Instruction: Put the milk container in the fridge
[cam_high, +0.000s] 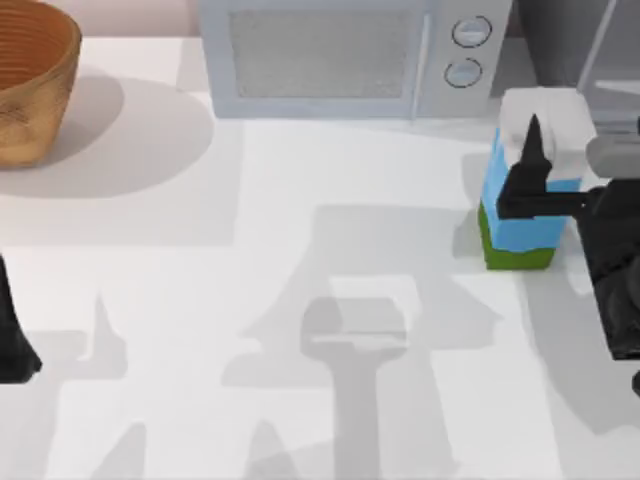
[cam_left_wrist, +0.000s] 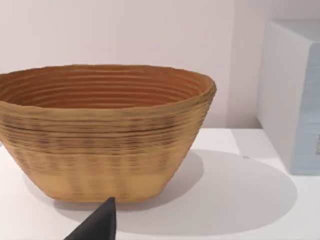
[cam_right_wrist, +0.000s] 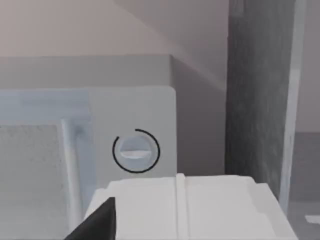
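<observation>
Your right hand (cam_high: 540, 170) straddles the upright blue carton with green base and white gabled top (cam_high: 520, 225) near the tabletop's right edge; whether it grips, you cannot tell. The dark grey fridge (cam_high: 570, 40) stands just behind.

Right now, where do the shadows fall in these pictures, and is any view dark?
Top view: the basket throws a soft round shadow toward the microwave, and grey arm-shaped shadows lie on the table. Left wrist view: the basket's shadow spreads on the table toward the microwave's side. Right wrist view: a slanting shadow falls on the wall above the milk container. No view is dark.
</observation>
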